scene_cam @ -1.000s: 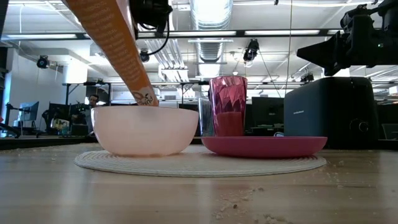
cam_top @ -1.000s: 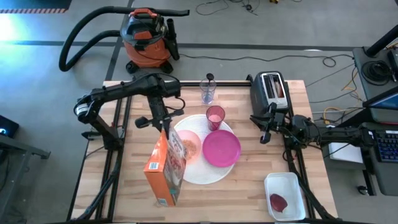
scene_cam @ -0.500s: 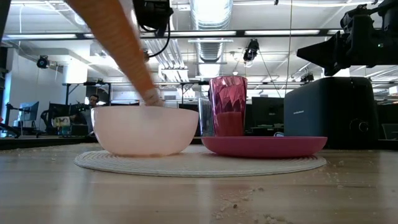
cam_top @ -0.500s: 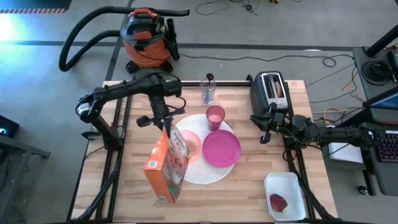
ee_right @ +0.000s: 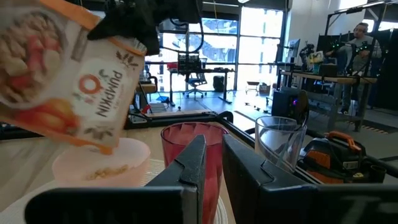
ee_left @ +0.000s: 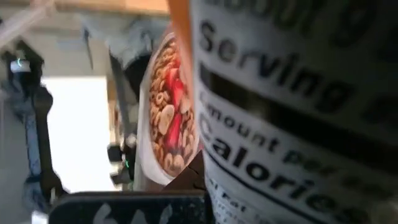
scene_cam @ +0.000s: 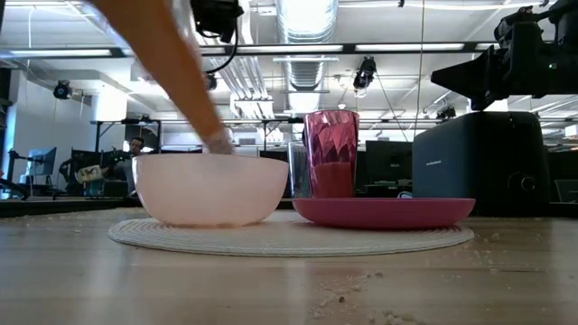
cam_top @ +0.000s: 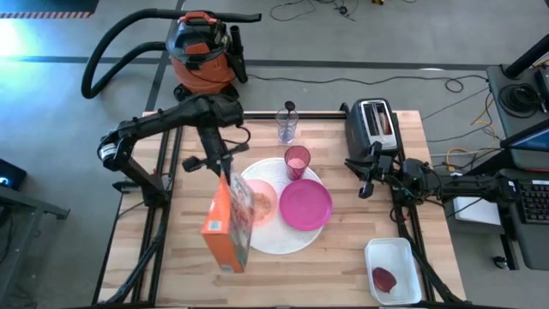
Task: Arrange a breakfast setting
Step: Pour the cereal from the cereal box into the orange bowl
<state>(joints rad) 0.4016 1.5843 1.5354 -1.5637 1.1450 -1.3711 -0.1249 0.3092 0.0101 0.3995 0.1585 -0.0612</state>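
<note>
My left gripper (cam_top: 225, 170) is shut on an orange cereal box (cam_top: 227, 227), tilted with its low end over the pale pink bowl (cam_top: 264, 202). The right wrist view shows cereal in the bowl (ee_right: 102, 169). The bowl and the magenta plate (cam_top: 306, 206) rest on the large white placemat (cam_top: 274, 242). The pink cup (cam_top: 297, 160) stands at the white placemat's far rim, and the clear glass (cam_top: 286, 126) stands beyond it. My right gripper (cam_top: 367, 182) waits at the table's right side, empty, with its fingers together (ee_right: 213, 155). The spoon stands in the clear glass. My left gripper holds the cereal box near its lowered far end (ee_right: 127, 46), coming at it from the far side, slanting slightly down. The fingers pinch the box by its upper edge. The box is lifted clear, its other end (scene_cam: 135, 18) raised toward the table's near edge, its low corner (ee_right: 107, 148) above the bowl.
A black toaster (cam_top: 375, 124) stands at the far right. A white tray (cam_top: 393, 270) with a dark red piece lies at the near right corner. An orange-and-black shop vacuum (cam_top: 202, 47) stands on the floor beyond the table. Crumbs lie on the near wood (scene_cam: 343, 302).
My left gripper has barely moved, and the cereal box shows the same sides as before. The box's low end has stayed over the bowl, dipping closer to its rim.
</note>
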